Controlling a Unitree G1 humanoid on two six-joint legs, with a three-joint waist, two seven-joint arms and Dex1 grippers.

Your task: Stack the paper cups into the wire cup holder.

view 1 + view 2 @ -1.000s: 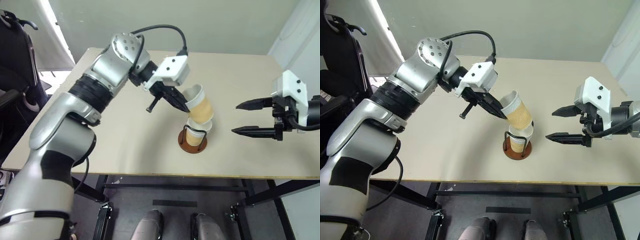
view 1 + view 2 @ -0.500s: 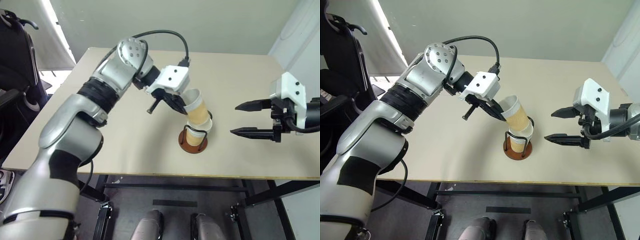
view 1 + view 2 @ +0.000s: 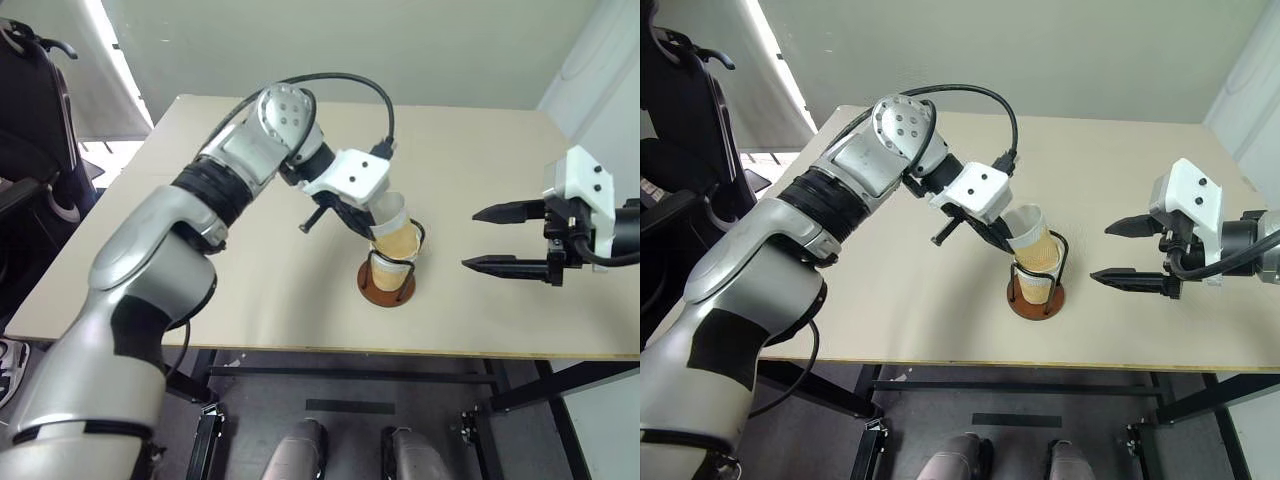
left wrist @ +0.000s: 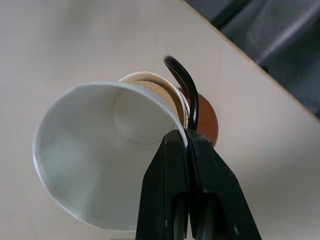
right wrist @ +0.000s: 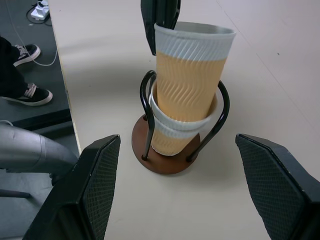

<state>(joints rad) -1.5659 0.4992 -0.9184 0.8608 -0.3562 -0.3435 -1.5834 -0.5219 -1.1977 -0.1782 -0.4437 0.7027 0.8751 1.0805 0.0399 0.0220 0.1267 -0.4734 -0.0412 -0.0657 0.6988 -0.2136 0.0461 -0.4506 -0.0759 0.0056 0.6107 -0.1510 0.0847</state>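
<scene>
Left claw (image 4: pixel 186 142) is pinched on the rim of the top paper cup (image 5: pixel 187 75) — it sits tilted, partly nested in the cups inside the wire cup holder (image 5: pixel 165 160). Right claw (image 3: pixel 482 238) hangs spread beside the holder — nothing in it.

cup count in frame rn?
3. Two paper cups are nested in the wire cup holder, told apart by their stacked rims and. The third sits in them, its rim pinched by the left gripper. None elsewhere on the table.
</scene>
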